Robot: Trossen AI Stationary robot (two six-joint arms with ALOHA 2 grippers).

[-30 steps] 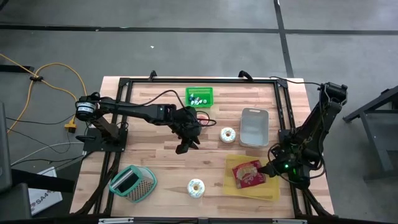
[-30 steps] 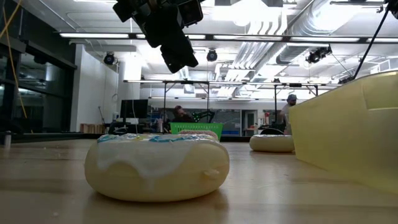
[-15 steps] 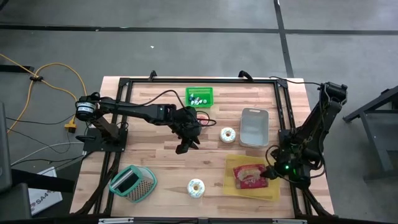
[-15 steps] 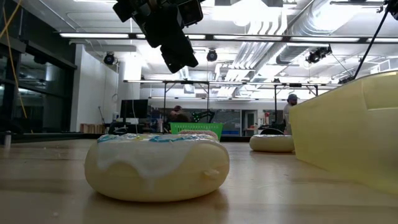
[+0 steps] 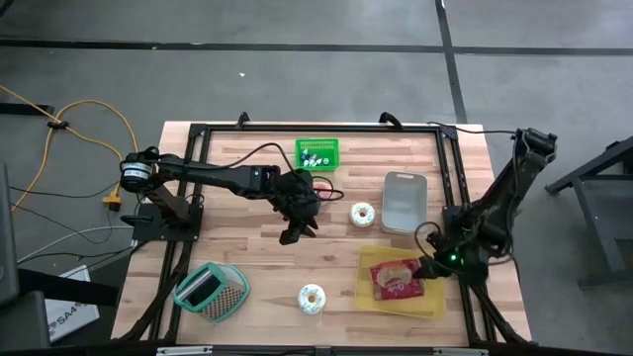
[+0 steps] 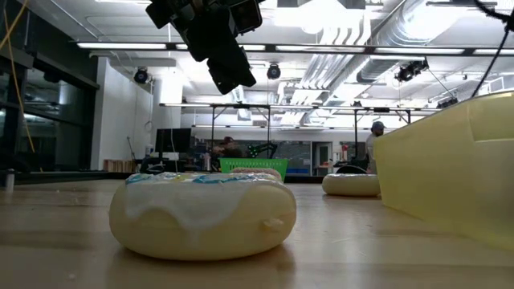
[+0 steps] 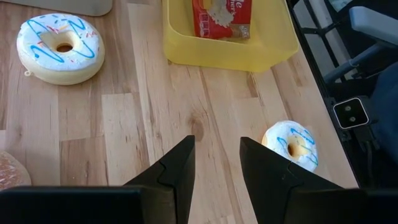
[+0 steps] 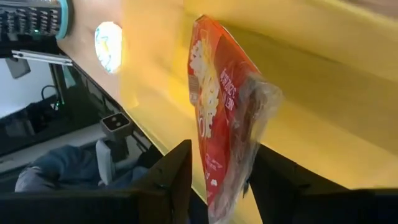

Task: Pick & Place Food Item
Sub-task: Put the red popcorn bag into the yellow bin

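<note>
Snack packet (image 5: 397, 279) lies in yellow tray (image 5: 431, 302), right pincer (image 5: 427, 269) spread at its edge.

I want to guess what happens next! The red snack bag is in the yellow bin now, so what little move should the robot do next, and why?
Probably pull the right tool straight back, away from the red snack bag. The bag already lies inside the yellow bin, and the tool's fingers stand apart on either side of it, so it looks let go. The left tool hovers open over the table's middle.
</note>
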